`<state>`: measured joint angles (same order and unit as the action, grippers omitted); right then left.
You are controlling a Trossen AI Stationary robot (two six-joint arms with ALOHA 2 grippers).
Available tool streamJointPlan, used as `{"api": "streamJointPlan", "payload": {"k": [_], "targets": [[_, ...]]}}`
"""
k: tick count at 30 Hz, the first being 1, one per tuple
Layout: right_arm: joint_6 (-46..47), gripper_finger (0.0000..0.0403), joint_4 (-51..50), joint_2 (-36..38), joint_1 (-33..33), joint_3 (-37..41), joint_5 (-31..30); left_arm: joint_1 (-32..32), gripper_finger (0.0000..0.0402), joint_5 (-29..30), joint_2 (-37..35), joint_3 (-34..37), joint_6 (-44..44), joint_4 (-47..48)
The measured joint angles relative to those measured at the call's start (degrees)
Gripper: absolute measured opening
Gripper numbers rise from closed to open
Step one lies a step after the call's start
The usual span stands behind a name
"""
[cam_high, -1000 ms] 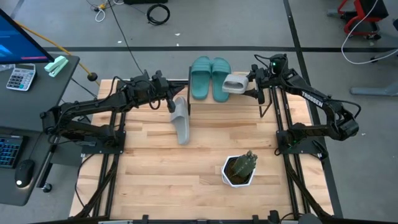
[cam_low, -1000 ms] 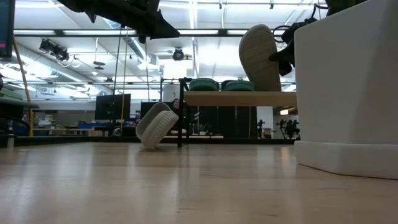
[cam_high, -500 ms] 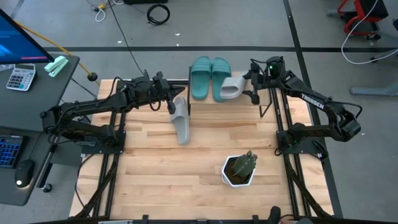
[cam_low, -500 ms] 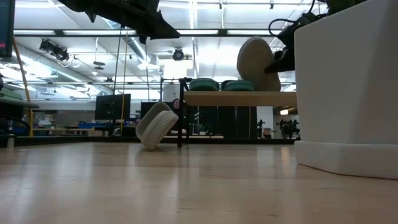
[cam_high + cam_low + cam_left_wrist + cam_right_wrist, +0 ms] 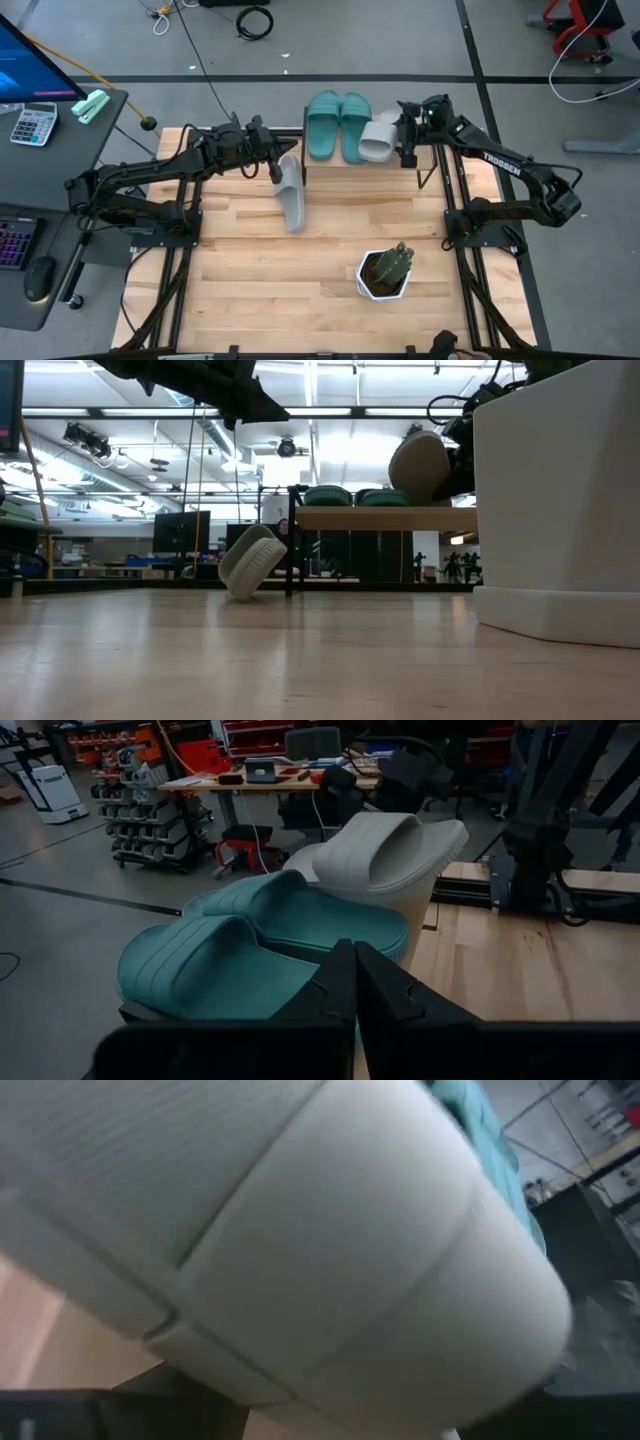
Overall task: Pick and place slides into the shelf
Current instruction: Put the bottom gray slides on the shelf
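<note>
Two teal slides (image 5: 338,124) lie side by side on the shelf (image 5: 385,518); the left wrist view shows them (image 5: 260,945) too. My right gripper (image 5: 400,142) holds a grey slide (image 5: 377,138), tilted over the shelf's right end (image 5: 420,465) beside the teal pair. The other grey slide (image 5: 290,190) rests on the table with its upper end leaning by the shelf's black leg (image 5: 250,560). My left gripper (image 5: 272,163) hovers shut above that slide, well clear of it. My right gripper holds the grey slide by its right-hand end (image 5: 392,140), slanting down from the table's right side. The slide (image 5: 300,1230) fills the wrist view and hides the fingers. It sits tilted above the shelf top; whether it touches the plank I cannot tell.
A white pot with a green plant (image 5: 385,272) stands near the table's right front and blocks the right of the low view (image 5: 560,500). Bare tabletop (image 5: 250,290) stretches across the near half. Off the left edge stands a side desk with a calculator (image 5: 35,125).
My right gripper has moved toward the table's left and slightly down, turning as it went. The grey slide in it has tipped from nearly upright to a flatter tilt, coming lower over the shelf's right end beside the teal pair.
</note>
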<state>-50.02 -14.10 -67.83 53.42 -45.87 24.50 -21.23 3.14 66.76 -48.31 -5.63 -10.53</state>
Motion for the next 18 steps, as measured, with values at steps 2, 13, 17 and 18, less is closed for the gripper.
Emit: {"api": "streamJointPlan", "payload": {"k": [2, 13, 17, 18], "targets": [[-1.2, 0.0277, -0.7, 0.0, -1.0, 0.0, -3.2, 0.0, 0.0005, 0.0, 0.0, 0.0, 0.0, 0.0], [-4.2, 0.0263, -3.6, 3.0, -6.2, -1.7, -16.3, 0.0, 0.0023, 0.0, 0.0, 0.0, 0.0, 0.1], [-4.1, 0.0258, -6.3, 5.1, -6.9, -3.4, -18.3, 0.0, 0.0008, 0.0, 0.0, 0.0, -0.1, 0.1], [-4.1, 0.0257, -7.2, 5.4, -6.9, -3.7, -18.6, 0.0, 0.0006, 0.0, 0.0, 0.0, -0.1, 0.1]]}}
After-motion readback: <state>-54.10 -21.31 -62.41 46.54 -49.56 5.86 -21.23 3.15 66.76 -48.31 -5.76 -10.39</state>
